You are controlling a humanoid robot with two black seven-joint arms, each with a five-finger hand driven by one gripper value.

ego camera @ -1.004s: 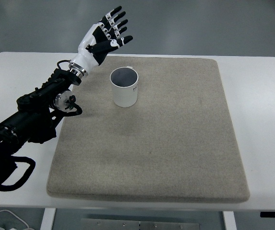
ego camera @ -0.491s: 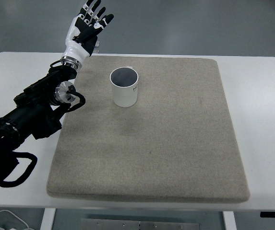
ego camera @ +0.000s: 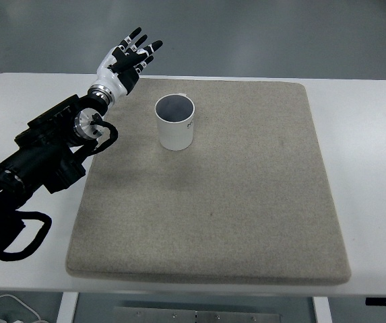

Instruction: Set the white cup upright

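On the beige mat [ego camera: 233,202] that covered most of the white counter [ego camera: 361,134], the white cup [ego camera: 175,122] stood upright near the mat's far left corner, its open mouth facing up. Beyond and to the left of it, well apart, the left hand [ego camera: 124,59] was raised over the counter's far edge with its fingers [ego camera: 139,54] spread wide, holding nothing.
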